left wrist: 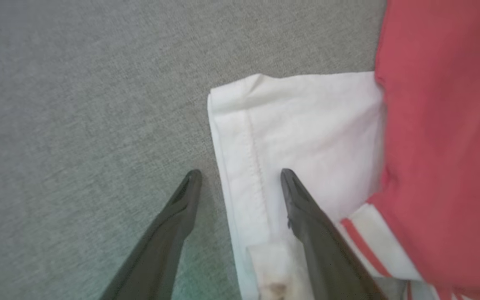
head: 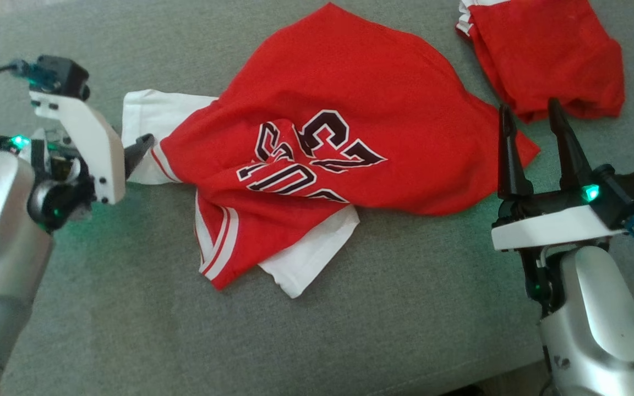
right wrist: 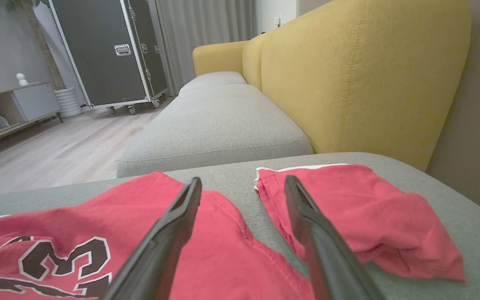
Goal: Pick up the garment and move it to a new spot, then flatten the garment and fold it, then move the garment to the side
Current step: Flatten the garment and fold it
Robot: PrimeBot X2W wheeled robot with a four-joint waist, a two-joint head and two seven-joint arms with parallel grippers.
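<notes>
**Fig.** Grasp approach, jersey not yet flat. We see the red jersey [head: 322, 110] lying crumpled mid-cushion on the grey sofa cushion [head: 350, 341], number print up. Its white sleeve [left wrist: 306, 125] points toward the cushion's left edge.

(a) L gripper [left wrist: 240, 175]: fingers apart, astride the sleeve hem, one over white cloth and the other over bare cushion. Nothing is clamped; contact w/ the cloth we can't tell.

(b) R gripper [head: 530, 113]: fingers apart, empty, near the jersey's right hem. A second red garment [head: 548, 55] lies bunched at the cushion's far right corner.

We judge the step in hand as the pick-up, i.e. no flattening or fold begun. Next move, in our reading: L closes on the sleeve hem, pinching cloth only, not cushion fabric. R stays open and empty, while L alone lifts and pulls the jersey.
</notes>
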